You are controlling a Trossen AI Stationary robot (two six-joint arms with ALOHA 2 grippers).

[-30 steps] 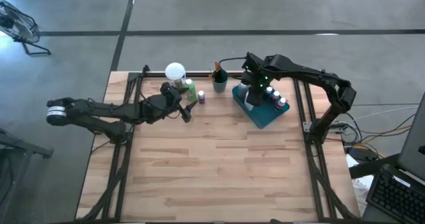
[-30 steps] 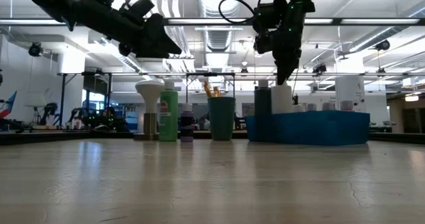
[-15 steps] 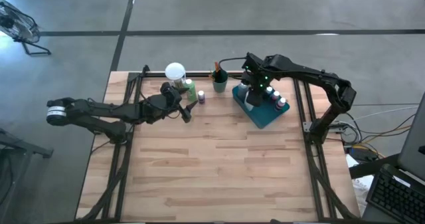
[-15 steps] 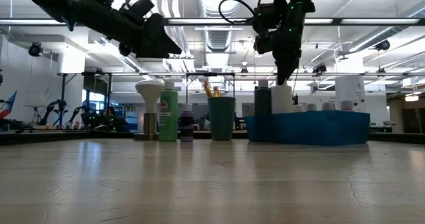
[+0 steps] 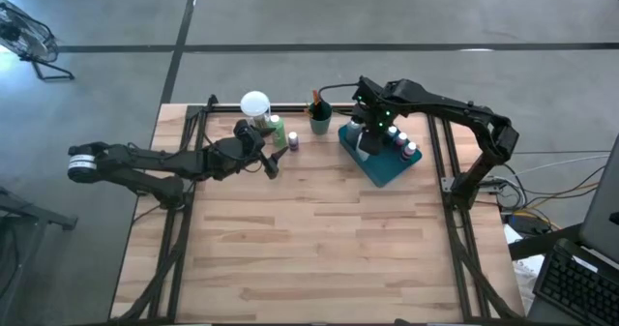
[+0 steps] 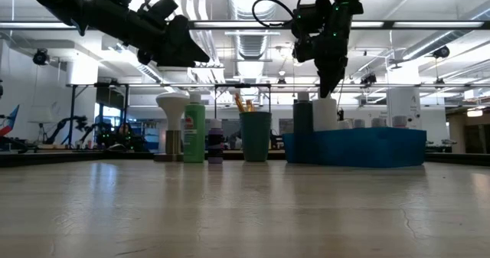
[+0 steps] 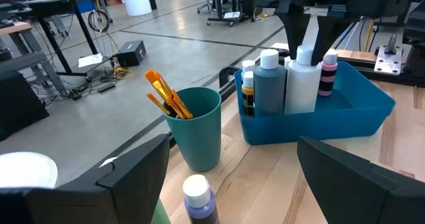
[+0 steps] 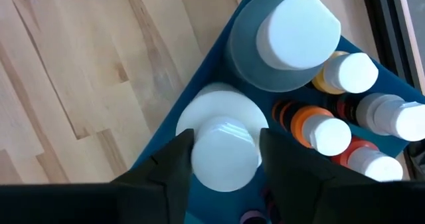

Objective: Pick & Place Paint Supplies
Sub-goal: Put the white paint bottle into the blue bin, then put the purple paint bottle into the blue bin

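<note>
light: bright, even, overhead | shadows: soft | blur: near wrist-view jaws

High view looks straight down; low view level across the table; both wrist views share the blue tray (image 7: 372, 108).

Bottles (image 7: 302, 78) stand in the tray (image 7: 358, 114), with the cup (image 7: 197, 127) beside it.
</note>
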